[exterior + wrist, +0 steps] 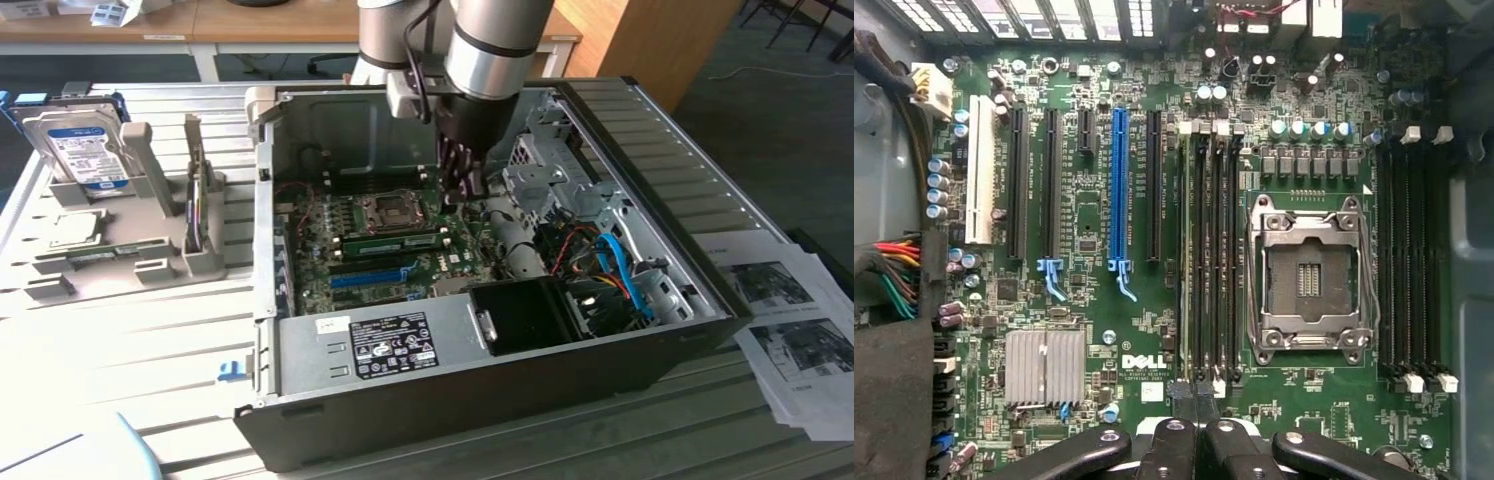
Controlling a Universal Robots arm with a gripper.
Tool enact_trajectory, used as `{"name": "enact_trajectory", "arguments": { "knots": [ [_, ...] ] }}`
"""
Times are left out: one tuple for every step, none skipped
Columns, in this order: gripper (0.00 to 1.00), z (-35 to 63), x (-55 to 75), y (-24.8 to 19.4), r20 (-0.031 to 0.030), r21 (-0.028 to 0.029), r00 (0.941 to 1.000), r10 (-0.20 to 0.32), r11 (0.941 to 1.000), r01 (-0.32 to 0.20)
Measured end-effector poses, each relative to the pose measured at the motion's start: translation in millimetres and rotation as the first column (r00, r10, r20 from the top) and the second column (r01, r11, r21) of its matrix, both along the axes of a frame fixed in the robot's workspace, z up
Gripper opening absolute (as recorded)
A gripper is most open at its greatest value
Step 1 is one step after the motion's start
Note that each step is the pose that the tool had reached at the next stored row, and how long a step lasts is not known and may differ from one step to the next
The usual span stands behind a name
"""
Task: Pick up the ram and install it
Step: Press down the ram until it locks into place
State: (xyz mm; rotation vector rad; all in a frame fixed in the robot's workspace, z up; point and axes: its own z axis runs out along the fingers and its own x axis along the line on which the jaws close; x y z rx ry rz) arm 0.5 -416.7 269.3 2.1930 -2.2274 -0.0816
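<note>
Exterior view: gripper point(461, 188), upper middle, fingers shut and empty, inside the computer case point(467, 400). Ram point(394, 242), frame centre, stands edge-up in a slot beside the processor socket point(396, 208), apparently seated.
Wrist view: shut gripper point(1194, 408) tips just by the ram's point(1185, 260) end, probably a pressing stance.

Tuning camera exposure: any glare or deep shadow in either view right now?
Exterior view: daylight nearly washes out the slatted table and the paper sheets; inside the case it is much dimmer. Wrist view: motherboard evenly lit, mild sheen on the finned heatsink, dark patch beside the cable bundle.
</note>
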Motion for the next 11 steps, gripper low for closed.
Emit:
{"name": "enact_trajectory", "arguments": {
  "knots": [
    [0.09, -1.2, 0.0, 0.0, 0.0000, 0.0000, 1.0000, 0.000, 1.0000, 0.000],
    [0.09, -2.4, 0.0, 0.0, -0.0001, -0.0001, 1.0000, 0.000, 1.0000, 0.000],
    [0.09, -3.5, 0.0, 0.0, 0.0000, -0.0001, 1.0000, 0.000, 1.0000, 0.000],
    [0.09, -4.6, 0.0, 0.0, -0.0001, -0.0001, 1.0000, 0.000, 1.0000, 0.000],
    [0.09, -5.8, 0.0, 0.0, -0.0001, -0.0001, 1.0000, 0.000, 1.0000, 0.000],
    [0.09, -6.8, 0.0, 0.0, -0.0001, -0.0001, 1.0000, 0.000, 1.0000, 0.000],
    [0.09, -7.7, 0.0, 0.0, -0.0001, -0.0001, 1.0000, 0.000, 1.0000, 0.000],
    [0.09, -8.5, 0.0, 0.0, 0.0000, 0.0000, 1.0000, 0.000, 1.0000, 0.000],
    [0.09, -9.3, 0.0, 0.0, -0.0001, -0.0001, 1.0000, 0.000, 1.0000, 0.000],
    [0.09, -10.1, 0.0, 0.0, 0.0000, -0.0001, 1.0000, 0.000, 1.0000, 0.000],
    [0.09, -10.9, 0.0, 0.0, 0.0000, 0.0000, 1.0000, 0.000, 1.0000, 0.000]
  ]
}}
